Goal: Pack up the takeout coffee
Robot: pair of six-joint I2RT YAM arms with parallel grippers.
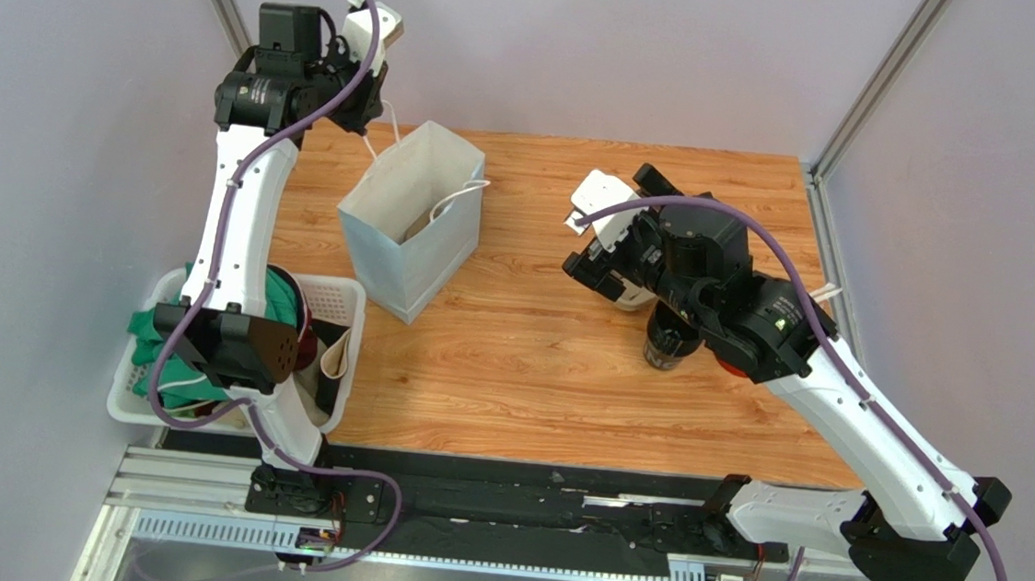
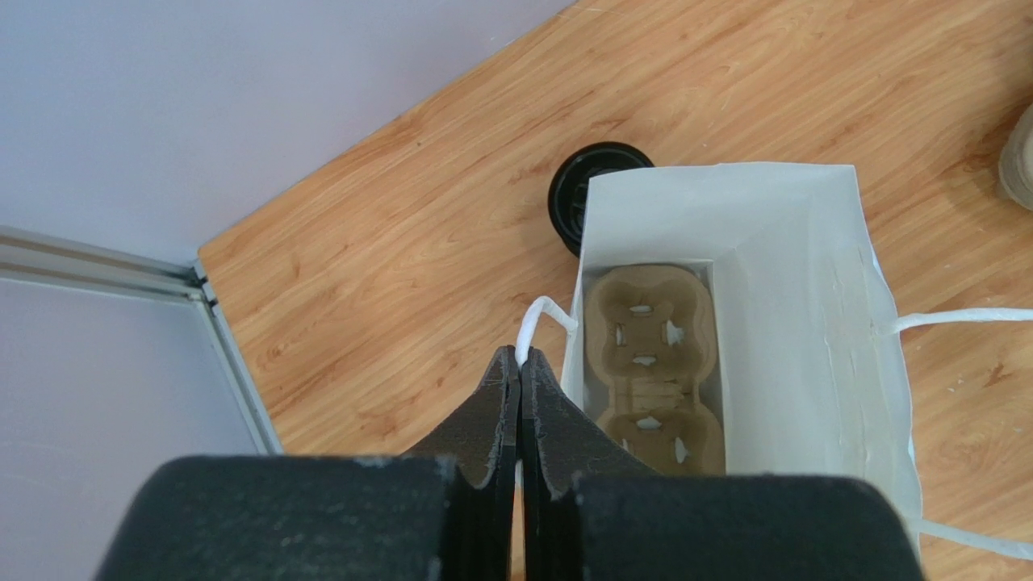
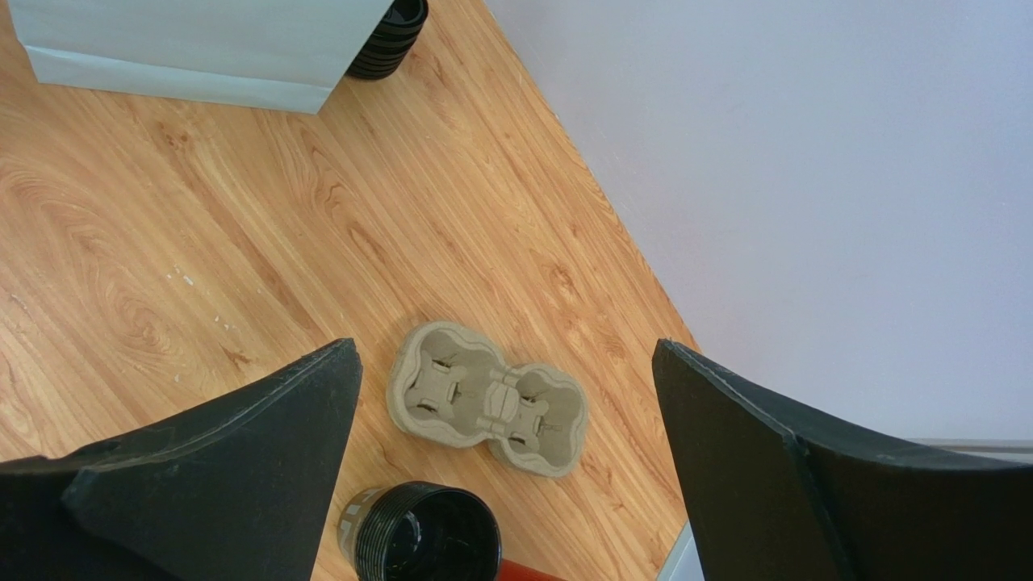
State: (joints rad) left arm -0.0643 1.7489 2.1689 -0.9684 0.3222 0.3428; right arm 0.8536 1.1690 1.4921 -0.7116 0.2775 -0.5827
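The packing looks to be at an early stage. In the left wrist view the left gripper (image 2: 519, 363) sits at bottom centre with its jaws pressed together on the white cord handle (image 2: 542, 315) of the white paper bag (image 2: 812, 303), which stands with its mouth open at the right of the frame. A cardboard cup tray (image 2: 649, 363) already lies flat on the bag's floor, its wells empty as far as can be seen. The takeout coffee (image 1: 672, 342) is not in the bag: in the top view it stands on the wooden table (image 1: 530, 375) right of centre, partly hidden under the right arm and well apart from the bag. The right wrist view shows the cup at the bottom edge, left of centre, with a sliver of red (image 3: 528, 569) just beside it. The right gripper (image 3: 503, 351) is spread wide, its two dark fingers at the lower left and lower right of that frame, gripping nothing. Between them, farther off, lies a second cardboard tray (image 3: 485, 400) on the table. Another black ribbed item (image 2: 582, 200) stands against the bag's far side, and what it is cannot be told. Judging from this, the bag and tray are ready, while grasping the cup, carrying it over and lowering it into a well remain to be done.
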